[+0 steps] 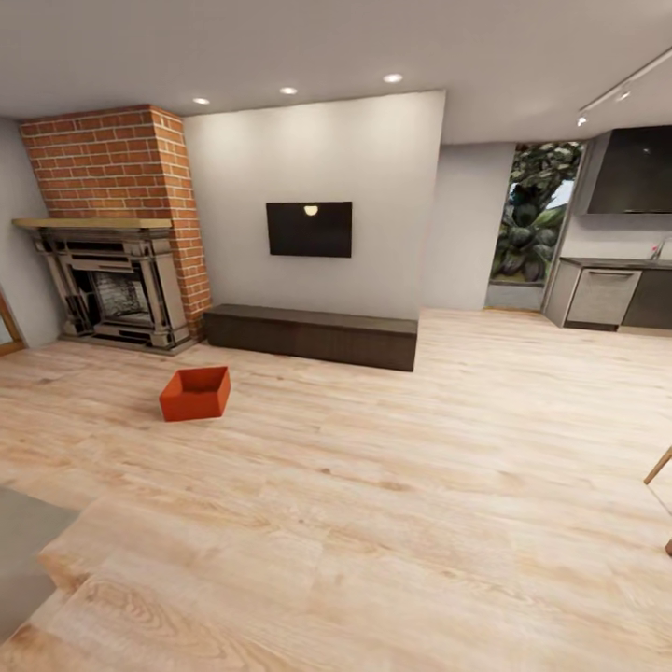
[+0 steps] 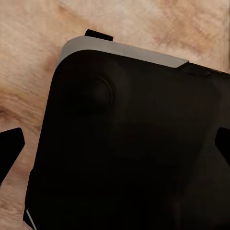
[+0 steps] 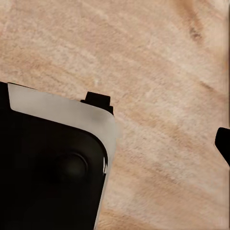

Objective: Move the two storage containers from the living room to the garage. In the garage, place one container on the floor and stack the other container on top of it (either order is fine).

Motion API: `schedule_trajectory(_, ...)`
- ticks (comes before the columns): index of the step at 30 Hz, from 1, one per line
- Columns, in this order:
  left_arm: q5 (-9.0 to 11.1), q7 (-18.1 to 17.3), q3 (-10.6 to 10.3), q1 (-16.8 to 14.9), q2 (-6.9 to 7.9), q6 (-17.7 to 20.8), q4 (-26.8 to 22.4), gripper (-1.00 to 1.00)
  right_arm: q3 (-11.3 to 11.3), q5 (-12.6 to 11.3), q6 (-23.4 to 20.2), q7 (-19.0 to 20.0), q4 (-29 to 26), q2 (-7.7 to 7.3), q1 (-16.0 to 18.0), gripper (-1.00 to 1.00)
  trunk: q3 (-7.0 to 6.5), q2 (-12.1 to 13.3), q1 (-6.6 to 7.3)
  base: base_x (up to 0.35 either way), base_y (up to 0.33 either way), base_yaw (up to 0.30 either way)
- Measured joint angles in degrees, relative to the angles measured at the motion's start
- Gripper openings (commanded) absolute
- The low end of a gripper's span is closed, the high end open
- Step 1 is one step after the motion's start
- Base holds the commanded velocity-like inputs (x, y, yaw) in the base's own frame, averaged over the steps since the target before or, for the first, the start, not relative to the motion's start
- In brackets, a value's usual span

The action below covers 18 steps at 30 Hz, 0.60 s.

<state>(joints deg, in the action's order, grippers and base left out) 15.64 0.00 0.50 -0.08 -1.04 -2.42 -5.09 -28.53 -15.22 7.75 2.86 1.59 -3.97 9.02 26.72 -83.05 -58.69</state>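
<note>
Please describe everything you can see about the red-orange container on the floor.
The storage container is a red-orange rectangular bin with plain smooth walls that look like plastic. It has no lid, and its inside looks empty. It stands upright, turned slightly, alone on the light wood floor, in front of the brick fireplace and the low dark bench. Nothing touches it except the floor.

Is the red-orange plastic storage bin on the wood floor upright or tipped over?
Upright. In the head view the red-orange plastic storage bin rests flat on the light wood plank floor, open top facing up, with its inner walls visible.
</note>
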Motion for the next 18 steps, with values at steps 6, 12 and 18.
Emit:
schedule_trajectory(6,0.0,0.0,0.0,0.0,0.0,0.0,0.0,1.0,0.0,0.0,0.0,0.0,0.0,0.0,0.0,1.0,0.0,0.0,0.0,0.324,0.0,0.0)
schedule_trajectory(12,0.0,0.0,0.0,0.0,0.0,0.0,0.0,1.0,-0.1,0.0,-0.1,0.0,0.0,0.0,0.0,1.0,0.0,0.0,0.0,0.324,0.0,0.0)
schedule_trajectory(18,0.0,0.0,0.0,0.0,0.0,0.0,0.0,1.0,-0.1,0.0,-0.2,0.0,0.0,0.0,0.0,1.0,0.0,0.0,0.0,0.324,0.0,0.0)
